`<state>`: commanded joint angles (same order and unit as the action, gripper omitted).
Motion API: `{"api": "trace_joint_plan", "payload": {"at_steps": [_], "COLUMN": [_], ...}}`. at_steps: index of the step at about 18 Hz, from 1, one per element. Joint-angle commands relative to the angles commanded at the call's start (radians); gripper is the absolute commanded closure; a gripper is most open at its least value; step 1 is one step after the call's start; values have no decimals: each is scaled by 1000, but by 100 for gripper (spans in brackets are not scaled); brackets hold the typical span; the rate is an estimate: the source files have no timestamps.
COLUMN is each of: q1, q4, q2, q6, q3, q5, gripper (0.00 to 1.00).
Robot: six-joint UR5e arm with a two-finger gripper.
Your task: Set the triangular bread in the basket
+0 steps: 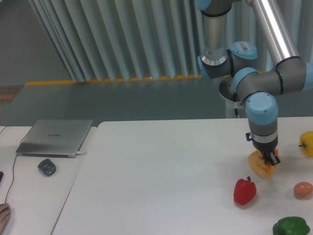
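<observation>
- End effector (270,158) at the right of the frame points straight down onto the bread (260,166); its fingers look clamped on the wedge's middle, though they are too small to be sure.
- Bread sits low over the table (161,171), just above the red pepper (244,191) in the frame.
- No basket is in view, so the carry would be long.
- Risk: the grip may let the wedge swing or slip out, dropping onto the pepper or the egg (302,189).
</observation>
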<state>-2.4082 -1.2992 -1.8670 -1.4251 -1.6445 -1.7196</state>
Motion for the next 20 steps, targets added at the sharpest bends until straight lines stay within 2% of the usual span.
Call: {"api": "trace_joint_plan", "payload": {"at_steps": [3, 5, 7, 12, 15, 18, 20], "q1": [-20, -49, -77, -190, -251, -343, -383], "q4": [-15, -63, -78, -78, -72, -66, -20], "q2": [22, 35, 35, 45, 43, 29, 14], "q6": [-2, -2, -9, -274, -368, -533, -592], "q3": [31, 92, 130, 202, 206, 221, 224], "q5": [5, 52, 90, 101, 103, 129, 150], "gripper": [100, 100, 100, 100, 100, 100, 100]}}
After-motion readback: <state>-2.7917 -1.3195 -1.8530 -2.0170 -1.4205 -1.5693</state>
